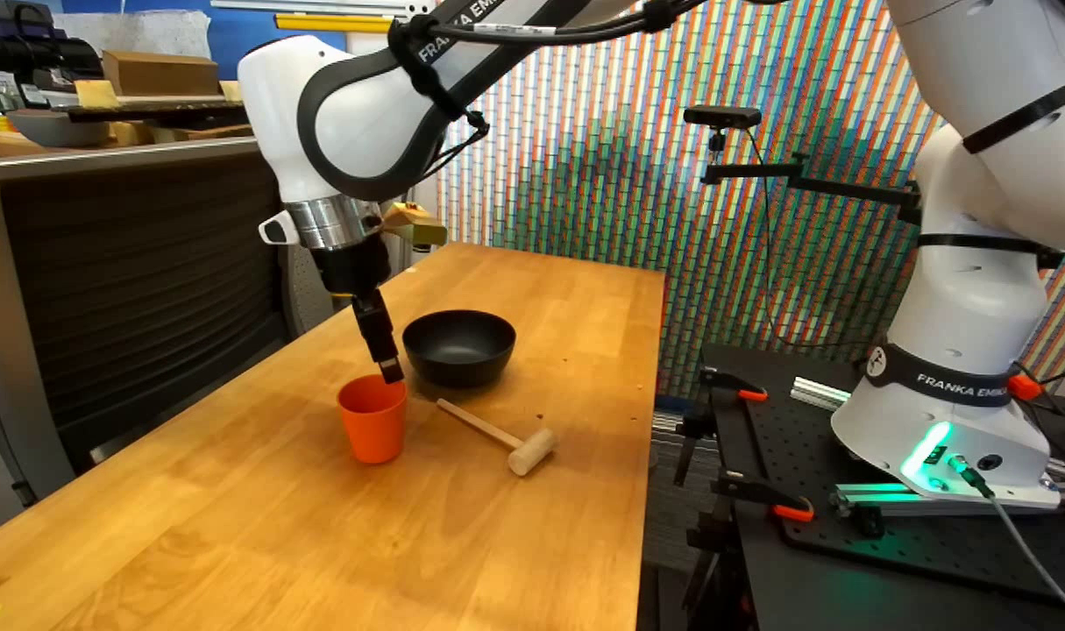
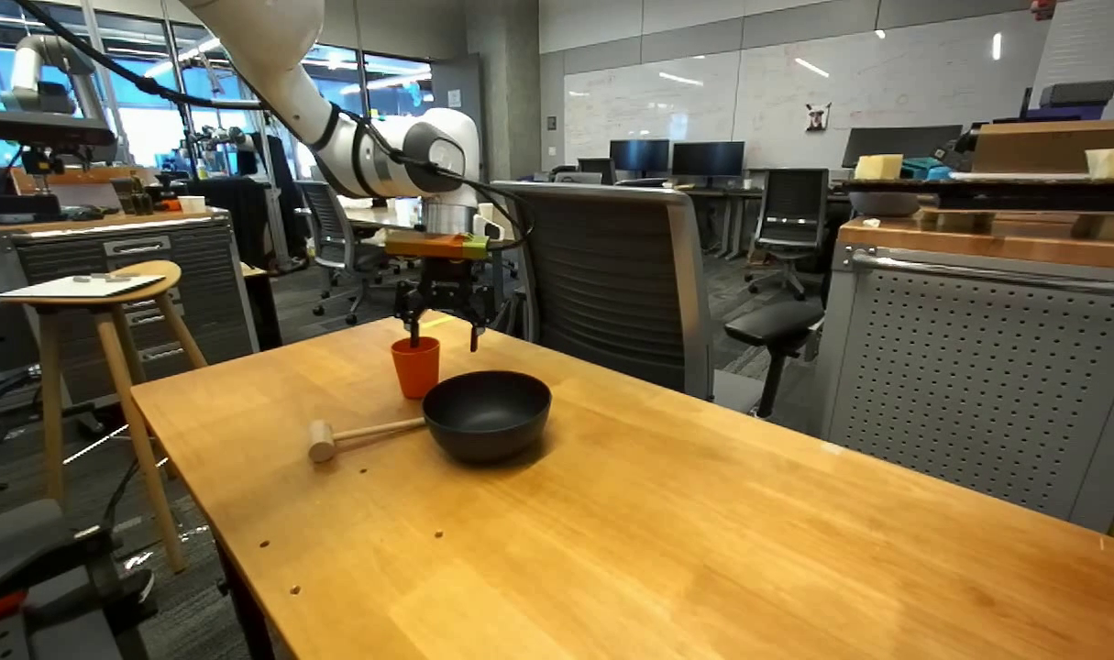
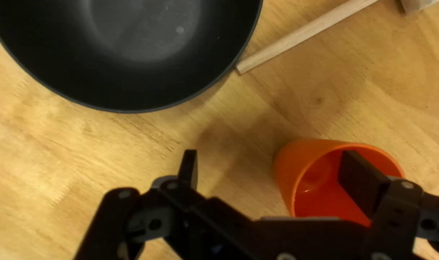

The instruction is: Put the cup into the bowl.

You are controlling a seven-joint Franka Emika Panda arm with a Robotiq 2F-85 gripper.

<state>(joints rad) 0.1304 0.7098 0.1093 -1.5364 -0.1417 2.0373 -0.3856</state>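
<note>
Orange tapered plastic cup (image 1: 372, 428) near round matte-black bowl (image 1: 459, 372), my black gripper (image 2: 444, 344) — jaws spread, one at cup mouth

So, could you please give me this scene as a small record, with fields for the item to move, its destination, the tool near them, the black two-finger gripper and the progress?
item: small orange plastic cup, upright on the wooden table
destination: shallow round black bowl, on the table, apart from the cup
nearby tool: light wooden mallet, lying down, handle end close to the bowl, contact unclear
end effector: black two-finger gripper, open; one finger at the cup's mouth, the other outside; how deep is unclear
progress: cup not gripped, not in the bowl
</note>
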